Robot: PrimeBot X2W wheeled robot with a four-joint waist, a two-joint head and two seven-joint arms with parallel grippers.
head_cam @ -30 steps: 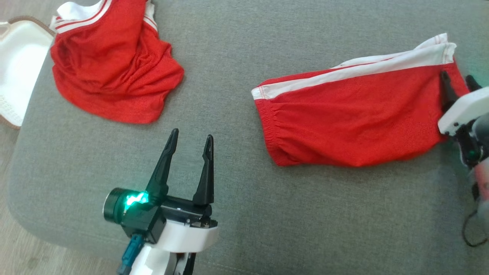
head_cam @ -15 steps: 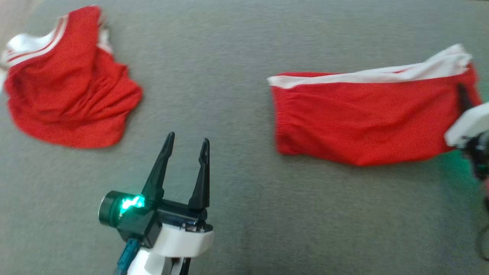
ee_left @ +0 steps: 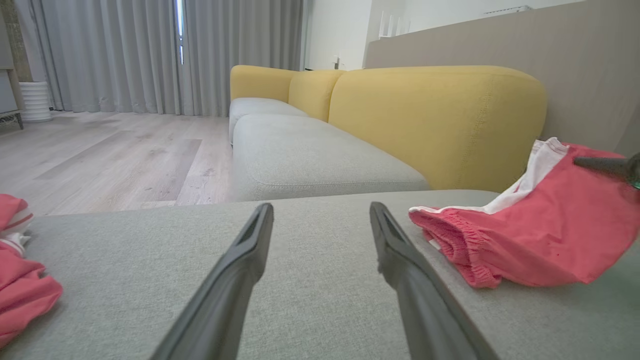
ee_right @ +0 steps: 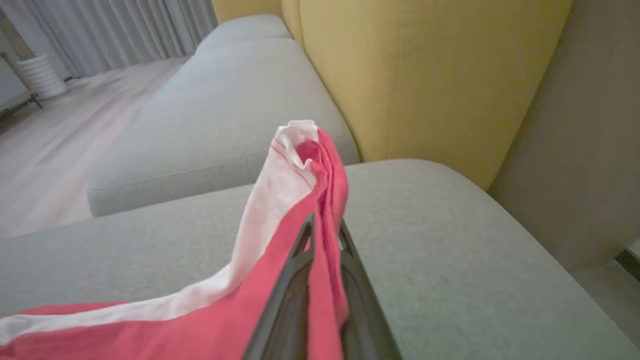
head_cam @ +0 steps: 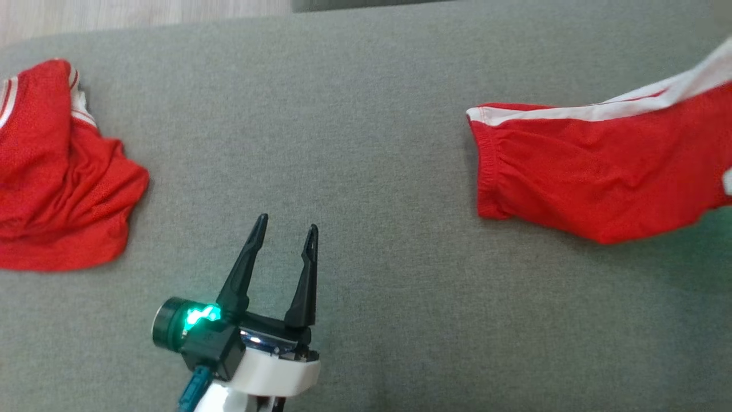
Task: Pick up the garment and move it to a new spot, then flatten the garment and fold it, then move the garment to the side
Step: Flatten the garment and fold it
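Note:
The garment, red shorts with a white side stripe (head_cam: 600,177), lies on the right of the grey cushion (head_cam: 366,114). Its right end is lifted off the cushion. In the right wrist view my right gripper (ee_right: 325,222) is shut on that raised end, red cloth (ee_right: 320,165) pinched between its fingers. One of those dark fingers (ee_left: 600,162) shows against the shorts (ee_left: 540,235) in the left wrist view. My left gripper (head_cam: 288,223) hovers open over bare cushion at the lower left, well left of the shorts, and stands open (ee_left: 321,207) with nothing between its fingers.
A second red and white garment (head_cam: 51,183) lies crumpled at the cushion's left edge, also low left (ee_left: 20,280) in the left wrist view. Behind the cushion are a yellow sofa back (ee_left: 435,120), another grey seat (ee_left: 310,160) and wooden floor (ee_left: 110,160).
The head camera has shifted, so the crumpled garment sits further left and lower. The shorts have been pulled to the right, their gripped end raised. My left gripper has moved sideways at the same height.

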